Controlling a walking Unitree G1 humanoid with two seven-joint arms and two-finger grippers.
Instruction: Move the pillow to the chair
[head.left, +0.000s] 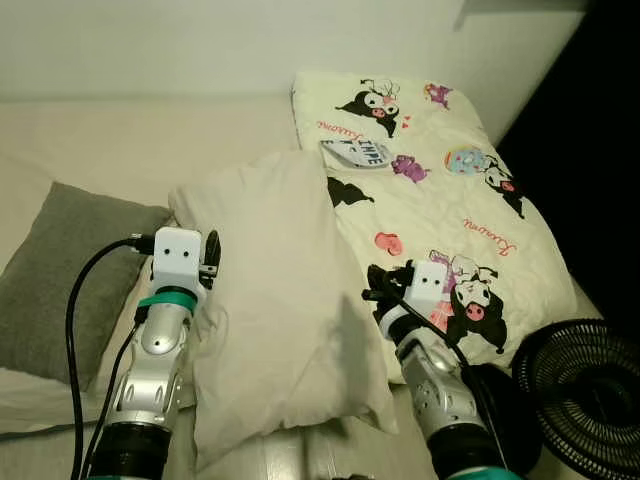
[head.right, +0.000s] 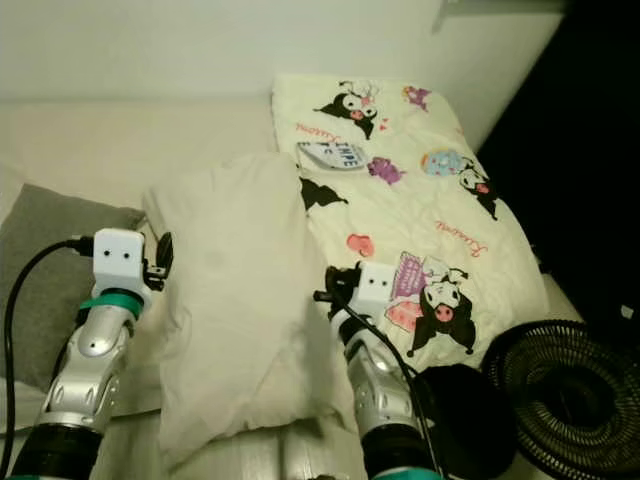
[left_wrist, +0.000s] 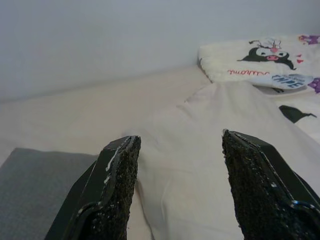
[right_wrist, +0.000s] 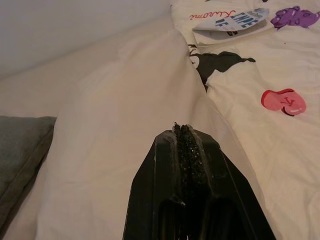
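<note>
A cream pillow (head.left: 280, 310) lies lengthways on the bed in front of me, one corner reaching up to a printed quilt. My left gripper (head.left: 211, 256) sits at the pillow's left edge and stands open; in the left wrist view its fingers (left_wrist: 122, 170) frame the pillow (left_wrist: 200, 150) with nothing between them. At the pillow's right edge my right gripper (head.left: 372, 294) is shut, its pads (right_wrist: 183, 150) pressed flat together just above the pillow (right_wrist: 120, 150), where it meets the quilt.
A grey cushion (head.left: 70, 280) lies left of the pillow. A cream quilt with cartoon prints (head.left: 450, 190) covers the right of the bed. A black fan (head.left: 585, 395) stands at the lower right, dark space behind it. A pale wall (head.left: 200, 40) closes the back.
</note>
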